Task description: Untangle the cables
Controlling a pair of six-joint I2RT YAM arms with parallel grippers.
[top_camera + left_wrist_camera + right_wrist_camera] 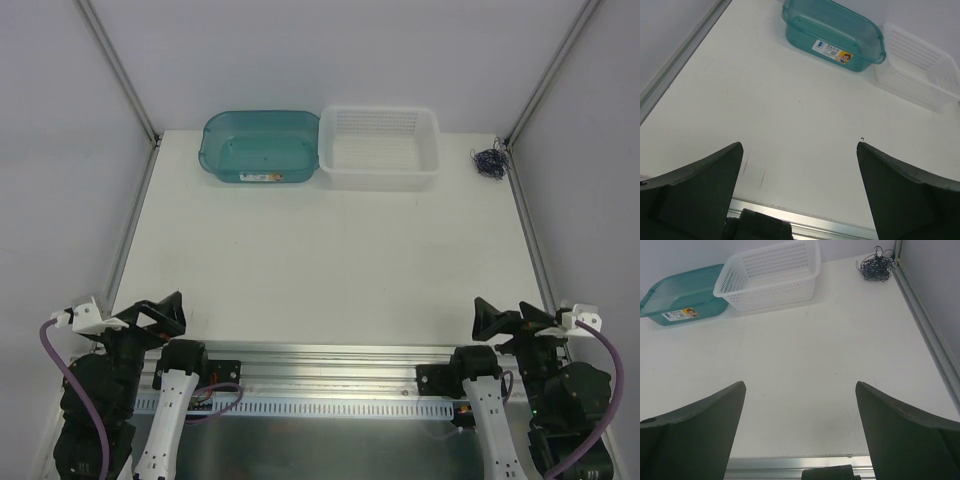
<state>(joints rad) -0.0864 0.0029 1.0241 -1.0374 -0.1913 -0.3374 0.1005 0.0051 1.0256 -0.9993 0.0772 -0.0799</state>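
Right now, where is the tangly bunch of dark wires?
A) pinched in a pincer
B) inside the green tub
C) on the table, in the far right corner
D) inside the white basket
C: the cables lie in a small heap on the bare table, to the right of the white basket and outside it, close to the right-hand wall.

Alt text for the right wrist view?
Dark cables lie tangled in the table's far right corner, apart from a white mesh basket and teal basin to their left. The right gripper's open fingers frame the foreground, empty.
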